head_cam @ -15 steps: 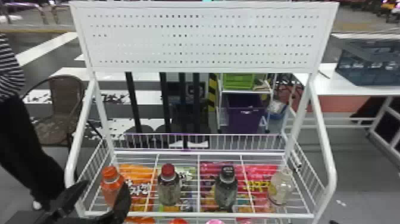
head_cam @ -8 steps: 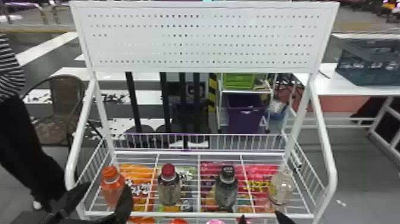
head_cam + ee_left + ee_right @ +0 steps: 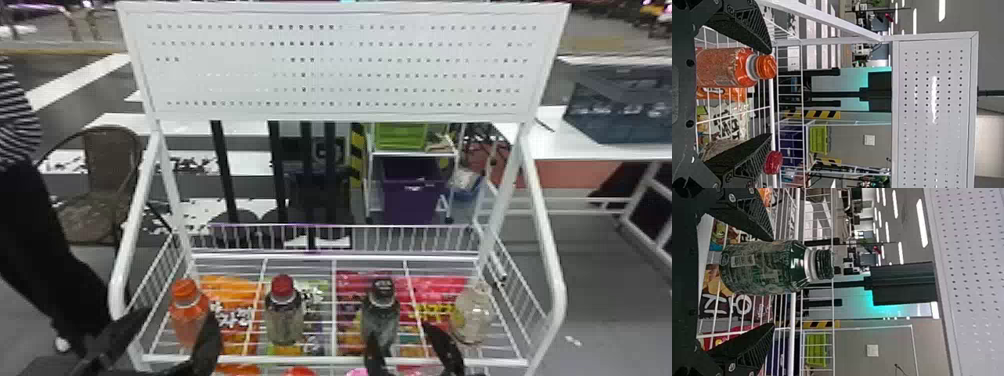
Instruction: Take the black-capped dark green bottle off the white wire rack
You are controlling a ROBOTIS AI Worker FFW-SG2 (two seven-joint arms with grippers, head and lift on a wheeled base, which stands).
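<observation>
Lining up the right gripper with the dark green bottle looks to be the step in hand. Its fingers are spread wide, one to each side of the bottle in the right wrist view, with space showing on both sides, so nothing is grasped. How deep between them the bottle sits, I cannot tell. The left gripper also has its fingers apart, with the orange bottle between them in its wrist view and no grip on it.

The dark green bottle stands upright on the rack, behind the front rail, its black cap free. The red-capped bottle is on one side of it and the clear bottle on the other.

The next move probably calls for easing forward until the body is well between the pads, then closing evenly, lifting straight up past the rail and drawing back. The finger nearer the clear bottle could nudge it, so a centred approach matters. Farther back, the perforated panel rises above the shelf; I'd keep the lift on the near side of it.
</observation>
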